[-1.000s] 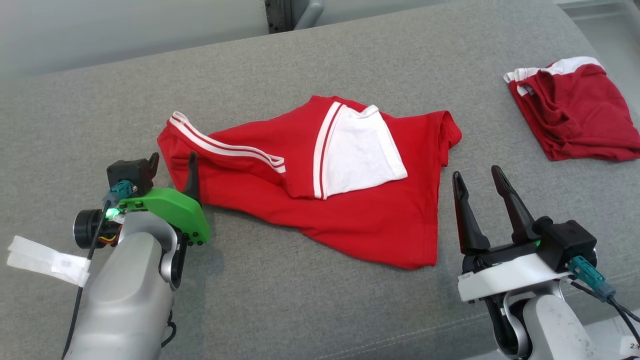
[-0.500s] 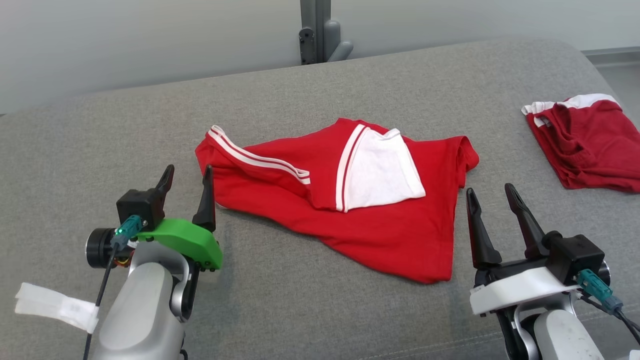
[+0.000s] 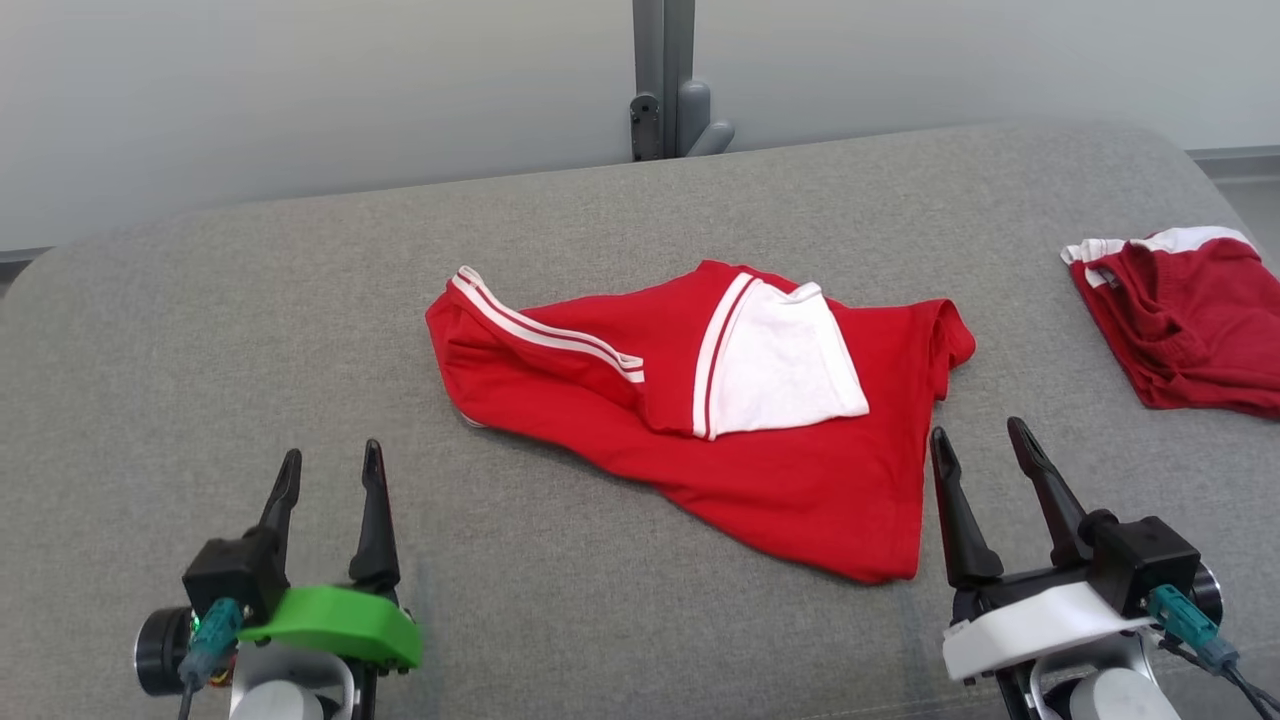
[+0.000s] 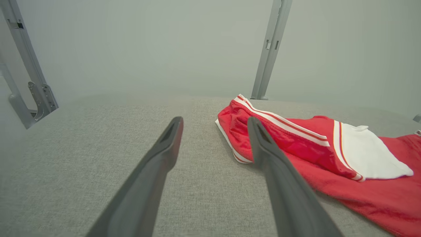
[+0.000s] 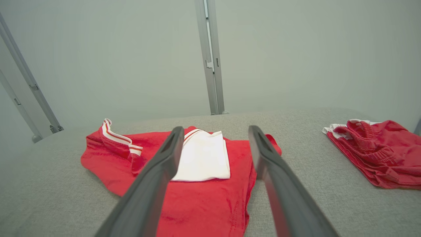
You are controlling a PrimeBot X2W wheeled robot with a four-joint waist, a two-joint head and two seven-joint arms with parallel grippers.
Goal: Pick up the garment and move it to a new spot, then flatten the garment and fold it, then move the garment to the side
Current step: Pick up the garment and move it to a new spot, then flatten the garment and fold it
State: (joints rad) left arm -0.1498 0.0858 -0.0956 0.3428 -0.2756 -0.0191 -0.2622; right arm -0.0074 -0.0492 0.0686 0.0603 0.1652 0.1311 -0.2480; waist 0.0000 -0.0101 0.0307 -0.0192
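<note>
A: Both empty, head view?
B: Yes. Left gripper point(image 3: 331, 452) and right gripper point(image 3: 976, 428) gaped wide at the pad's point(image 3: 250, 330) front; shirt point(image 3: 800, 480) lay mid-pad.
A: Left wrist view?
B: Striped corner point(image 4: 235, 115) lay ahead; I'd have pinched deep.
A: Right wrist view?
B: Edge point(image 5: 240, 197) lay ahead; both should've lifted evenly.

Crumpled dark red cloth point(image 3: 1185, 325), white-banded, on the right of the grey padded surface point(image 3: 250, 330); grey post point(image 3: 662, 70) behind.

No text, label, brand, number or sign can be read on anything here. The red garment point(image 3: 790, 480) bears only white stripes and a plain white panel, with no lettering on either.
</note>
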